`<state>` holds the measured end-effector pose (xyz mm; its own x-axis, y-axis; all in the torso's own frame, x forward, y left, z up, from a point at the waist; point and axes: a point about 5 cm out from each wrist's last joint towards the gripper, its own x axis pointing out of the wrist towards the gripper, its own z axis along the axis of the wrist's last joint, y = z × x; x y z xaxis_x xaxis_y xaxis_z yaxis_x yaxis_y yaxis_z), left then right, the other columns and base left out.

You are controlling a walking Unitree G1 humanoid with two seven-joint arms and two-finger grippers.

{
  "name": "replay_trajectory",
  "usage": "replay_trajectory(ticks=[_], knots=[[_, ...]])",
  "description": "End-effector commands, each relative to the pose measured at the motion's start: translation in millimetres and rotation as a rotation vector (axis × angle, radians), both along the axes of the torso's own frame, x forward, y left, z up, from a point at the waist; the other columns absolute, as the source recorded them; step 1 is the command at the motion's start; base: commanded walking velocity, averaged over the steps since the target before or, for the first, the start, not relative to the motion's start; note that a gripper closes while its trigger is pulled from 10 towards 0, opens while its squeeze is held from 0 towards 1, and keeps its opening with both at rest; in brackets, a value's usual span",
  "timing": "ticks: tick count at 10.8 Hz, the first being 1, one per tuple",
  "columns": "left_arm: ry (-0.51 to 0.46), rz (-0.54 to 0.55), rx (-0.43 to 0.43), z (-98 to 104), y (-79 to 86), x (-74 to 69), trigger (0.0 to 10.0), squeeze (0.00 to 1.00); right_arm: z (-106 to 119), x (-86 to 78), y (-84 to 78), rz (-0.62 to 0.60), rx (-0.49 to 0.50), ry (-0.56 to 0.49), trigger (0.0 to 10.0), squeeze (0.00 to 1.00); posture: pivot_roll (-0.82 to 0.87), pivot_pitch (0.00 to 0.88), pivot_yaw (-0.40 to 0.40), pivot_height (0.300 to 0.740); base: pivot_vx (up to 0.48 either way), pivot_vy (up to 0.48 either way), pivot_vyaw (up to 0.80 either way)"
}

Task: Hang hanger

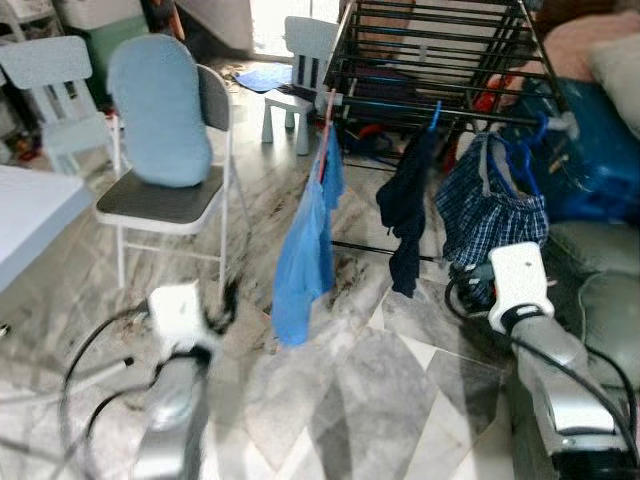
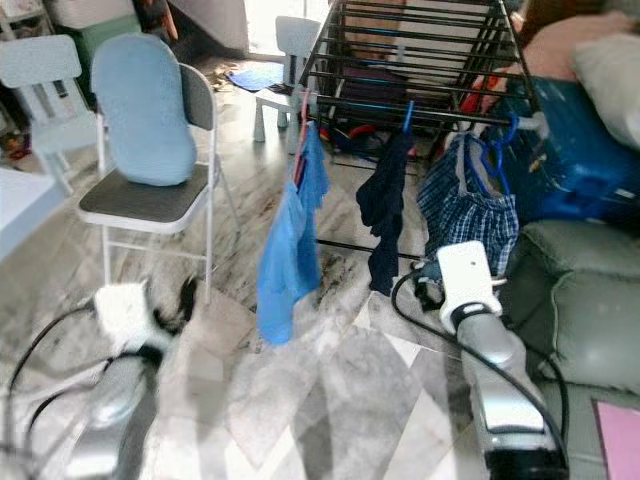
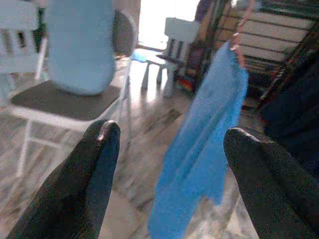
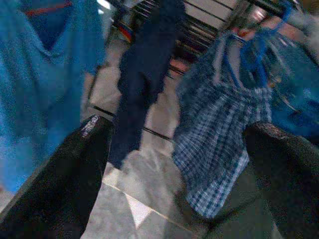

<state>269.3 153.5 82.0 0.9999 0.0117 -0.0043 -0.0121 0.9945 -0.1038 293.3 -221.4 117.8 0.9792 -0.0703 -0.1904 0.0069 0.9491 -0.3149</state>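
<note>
1. Marble-patterned floor [image 1: 400, 400] runs under everything, grey and white, with a black drying rack [image 1: 430, 50] standing on it as the landmark.
2. Three garments hang from the rack's near rail. A light blue shirt [image 1: 305, 250] is on a pink hanger [image 1: 327, 120] at the left corner.
3. A dark navy garment [image 1: 405, 215] hangs at the middle of the rail on a blue hanger [image 1: 434, 115].
4. A blue plaid garment [image 1: 490, 210] hangs at the right end, on a blue hanger [image 1: 520, 150] of its own.
5. Left of the rack stands a folding chair [image 1: 165, 205] with a pale blue cushion [image 1: 158, 110] leaning upright against its backrest.
6. Behind the rack's left corner sits a small pale blue child's chair [image 1: 295, 75]; a matching one [image 1: 60, 95] stands further left.
7. Right gripper [image 4: 169, 164] is raised just before the plaid garment, fingers spread wide, nothing between them.
8. Left gripper [image 3: 169, 164] is low and left of the rack, facing the light blue shirt, fingers wide apart and empty; head views show it blurred.
9. Grey sofa [image 1: 600, 290] and a blue bag [image 1: 590, 150] sit to the rack's right.
</note>
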Motion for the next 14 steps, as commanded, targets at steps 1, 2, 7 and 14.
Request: replay_trajectory(ticks=[1,2,7,14], knots=[[-0.004,-0.007,0.009,1,-3.2,3.3,10.0,0.00,6,-0.3,-5.8,-0.048,0.009,-0.016,10.0,0.00,-0.26,0.000,-0.068,0.740,0.000,0.000,0.00],[-0.011,-0.027,0.005,5,-4.2,10.3,10.0,0.00,10,-2.0,-4.6,-0.092,0.028,-0.057,10.0,0.00,-0.27,0.000,-0.040,0.740,0.000,0.000,0.00],[0.036,-0.065,0.041,-1,13.1,9.5,10.0,0.00,-9,-31.4,6.8,-0.160,0.182,0.008,10.0,0.00,-0.24,0.000,0.046,0.740,0.000,0.264,-0.26],[0.062,-0.095,0.017,9,21.0,13.2,10.0,0.00,-3,-24.9,18.1,-0.163,0.220,-0.024,10.0,0.00,-0.21,0.013,0.111,0.740,0.000,0.480,-0.09]])
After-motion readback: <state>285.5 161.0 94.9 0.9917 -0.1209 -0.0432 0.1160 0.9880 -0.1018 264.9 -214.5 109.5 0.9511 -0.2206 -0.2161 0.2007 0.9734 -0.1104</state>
